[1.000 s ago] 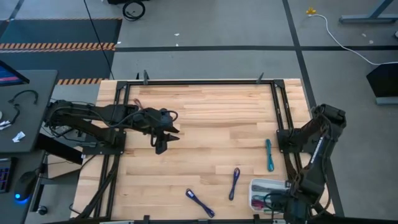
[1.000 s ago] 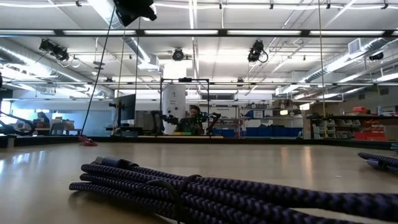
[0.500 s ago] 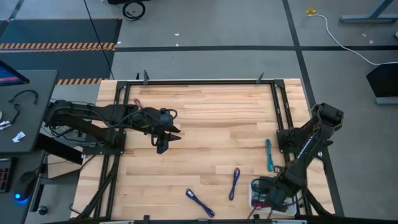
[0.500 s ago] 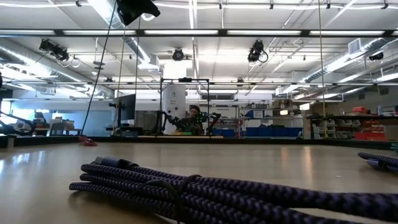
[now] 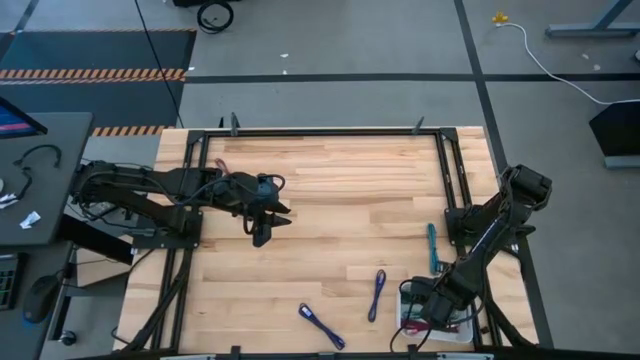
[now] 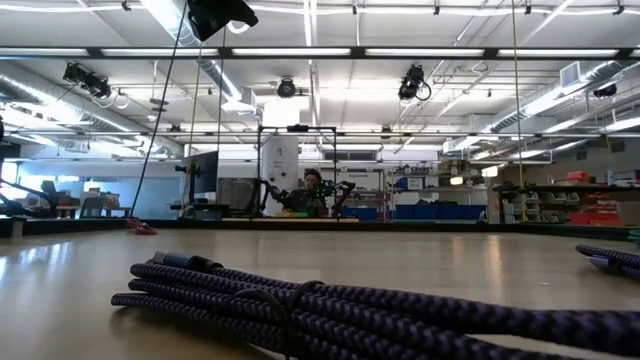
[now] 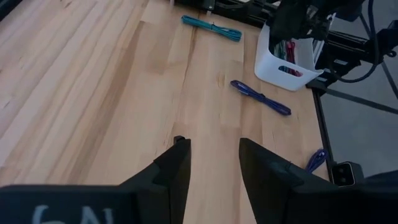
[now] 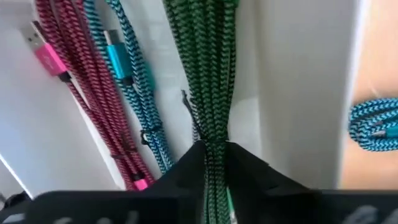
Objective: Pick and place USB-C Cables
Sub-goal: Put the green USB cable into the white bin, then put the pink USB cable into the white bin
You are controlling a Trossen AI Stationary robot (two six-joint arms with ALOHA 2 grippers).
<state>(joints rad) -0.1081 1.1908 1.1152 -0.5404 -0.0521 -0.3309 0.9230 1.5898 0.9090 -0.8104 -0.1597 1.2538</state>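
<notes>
1. USB-C Cables: a green cable (image 8: 208, 81) sits pinched between the right hand's (image 8: 211, 155) fingers, hanging into the white bin (image 8: 298, 81) beside a magenta cable (image 8: 81, 93) and a teal cable (image 8: 134, 81).
2. A second ago the right arm reached past the desk's near right corner; it now holds its hand over the bin (image 5: 462, 330), and the pinch looks to be easing, so a drop seems close.
3. Four cables wait on the desk (image 5: 330, 180): two blue-purple (image 5: 377, 294), one teal (image 5: 433, 249), one red.
4. Farther off, the left hand (image 5: 262, 232) hovers mid-desk, fingers spread and empty.
</notes>
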